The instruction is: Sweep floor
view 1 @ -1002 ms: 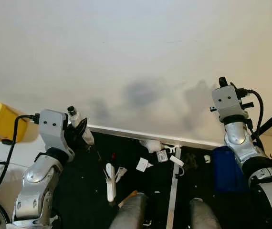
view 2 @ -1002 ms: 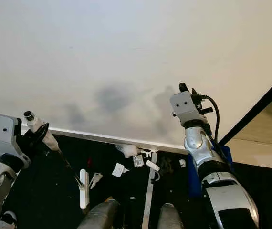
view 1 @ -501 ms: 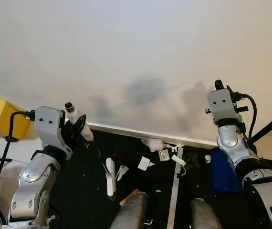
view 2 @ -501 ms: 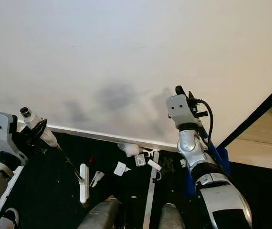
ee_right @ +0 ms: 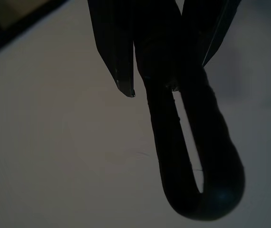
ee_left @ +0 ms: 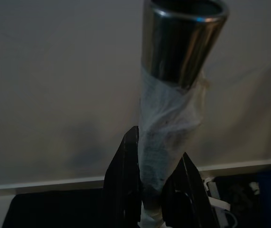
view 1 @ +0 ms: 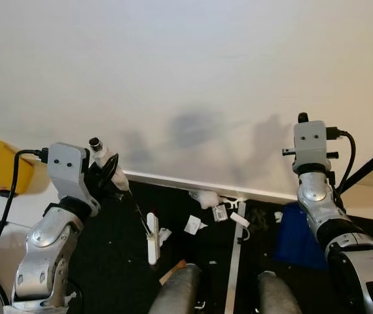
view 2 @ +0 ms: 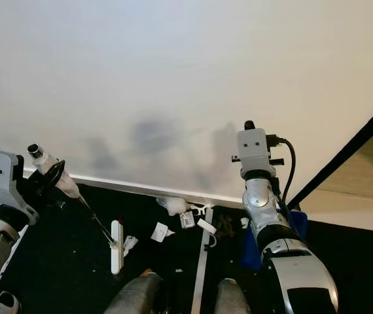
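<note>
The left gripper (ee_left: 147, 187) pinches the cloth-wrapped top of the broom handle (ee_left: 171, 118), whose thin shaft slants down to the white broom head (view 1: 152, 230) on the black mat (view 1: 108, 255). The right gripper (ee_right: 161, 61) is pressed on a dark looped handle (ee_right: 192, 156) that probably belongs to the blue dustpan (view 1: 298, 229) standing on the mat by the right arm.

Scraps of paper and litter (view 1: 216, 209) lie just right of the broom head, along the foot of the white wall (view 1: 186, 78). To sweep well, the robot should probably keep the head flat on the mat and draw it rightward in a short, low stroke, so the scraps slide toward the dustpan rather than jump over the head. The pan's lip should sit flush on the mat, facing the litter, before the stroke arrives.

Compared with a second ago, the broom head sits a little farther from the robot's legs and nearer the scraps, and the right arm has drawn in, with the dustpan now tilted.
</note>
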Tool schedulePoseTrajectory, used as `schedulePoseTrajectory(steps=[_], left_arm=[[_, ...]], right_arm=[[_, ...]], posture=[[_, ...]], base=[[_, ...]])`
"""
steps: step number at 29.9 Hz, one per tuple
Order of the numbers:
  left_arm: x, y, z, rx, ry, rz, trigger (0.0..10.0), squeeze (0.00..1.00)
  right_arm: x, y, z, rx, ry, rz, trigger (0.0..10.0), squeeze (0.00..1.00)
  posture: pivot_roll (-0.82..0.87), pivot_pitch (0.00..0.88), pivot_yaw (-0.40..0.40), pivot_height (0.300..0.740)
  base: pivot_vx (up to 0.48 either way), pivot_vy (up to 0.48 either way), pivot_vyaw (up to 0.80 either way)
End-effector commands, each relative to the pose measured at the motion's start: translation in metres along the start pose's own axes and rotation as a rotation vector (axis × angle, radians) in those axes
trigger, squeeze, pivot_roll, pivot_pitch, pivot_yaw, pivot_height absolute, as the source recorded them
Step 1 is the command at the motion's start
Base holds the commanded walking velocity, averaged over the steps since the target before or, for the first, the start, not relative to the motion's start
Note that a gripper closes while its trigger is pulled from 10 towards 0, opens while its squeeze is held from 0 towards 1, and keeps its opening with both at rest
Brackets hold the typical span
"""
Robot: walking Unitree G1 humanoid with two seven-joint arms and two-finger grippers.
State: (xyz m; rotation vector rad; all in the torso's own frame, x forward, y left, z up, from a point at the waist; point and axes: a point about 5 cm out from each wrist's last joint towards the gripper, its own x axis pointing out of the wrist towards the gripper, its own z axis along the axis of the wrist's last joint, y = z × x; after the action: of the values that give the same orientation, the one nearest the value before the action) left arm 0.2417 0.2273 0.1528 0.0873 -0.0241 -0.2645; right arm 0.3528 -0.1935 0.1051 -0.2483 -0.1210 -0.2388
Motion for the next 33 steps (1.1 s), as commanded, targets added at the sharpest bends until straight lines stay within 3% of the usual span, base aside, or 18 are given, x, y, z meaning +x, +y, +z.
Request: schedulePoseTrajectory(steps=[1,2,6,7,10,15,18,22,26,33], left_arm=[[-0.001,0.003,0.006,0.025,-0.015,0.000,10.0,0.01],[-0.001,0.002,0.005,0.023,-0.015,-0.003,10.0,0.02],[0.000,0.001,0.004,0.020,-0.016,-0.006,10.0,0.02],[0.002,0.000,0.004,0.018,-0.017,-0.008,10.0,0.01],[0.002,0.000,0.004,0.016,-0.018,-0.010,10.0,0.01],[0.004,-0.002,0.003,0.010,-0.024,-0.012,10.0,0.02],[0.005,-0.003,0.002,0.009,-0.024,-0.010,10.0,0.02],[0.005,-0.003,0.001,0.007,-0.024,-0.009,10.0,0.01],[0.007,-0.004,0.000,0.003,-0.025,-0.008,10.0,0.01],[0.007,-0.004,0.000,0.015,-0.022,-0.011,10.0,0.01]], right_arm=[[-0.008,0.026,0.001,0.199,0.021,0.039,10.0,0.00],[-0.007,0.033,0.009,0.237,-0.013,0.075,10.0,0.00],[-0.007,0.043,0.019,0.243,-0.073,0.135,10.0,0.00],[-0.009,0.054,0.029,0.245,-0.131,0.201,10.0,0.00],[-0.010,0.058,0.032,0.244,-0.154,0.233,10.0,0.00],[-0.023,0.078,0.039,0.196,-0.236,0.424,10.0,0.00],[-0.029,0.081,0.038,0.154,-0.266,0.502,10.0,0.00],[-0.031,0.080,0.038,0.124,-0.286,0.541,10.0,0.00],[-0.025,0.065,0.035,0.057,-0.295,0.542,10.0,0.00],[-0.019,0.053,0.036,0.018,-0.297,0.525,10.0,0.00]], posture=[[0.24,0.182,0.159,0.740],[0.23,0.178,0.157,0.740],[0.22,0.175,0.154,0.740],[0.22,0.174,0.152,0.740],[0.22,0.171,0.150,0.740],[0.21,0.164,0.139,0.740],[0.20,0.163,0.137,0.740],[0.19,0.163,0.134,0.740],[0.19,0.164,0.132,0.740],[0.19,0.165,0.132,0.740]], base=[[0.000,0.000,0.00],[0.000,0.000,0.00],[0.000,0.000,0.00],[0.000,0.000,0.00],[0.000,0.000,0.00],[0.000,0.000,0.00],[0.000,0.000,0.00],[0.000,0.000,0.00],[0.000,0.000,0.00],[0.000,0.000,0.00]])
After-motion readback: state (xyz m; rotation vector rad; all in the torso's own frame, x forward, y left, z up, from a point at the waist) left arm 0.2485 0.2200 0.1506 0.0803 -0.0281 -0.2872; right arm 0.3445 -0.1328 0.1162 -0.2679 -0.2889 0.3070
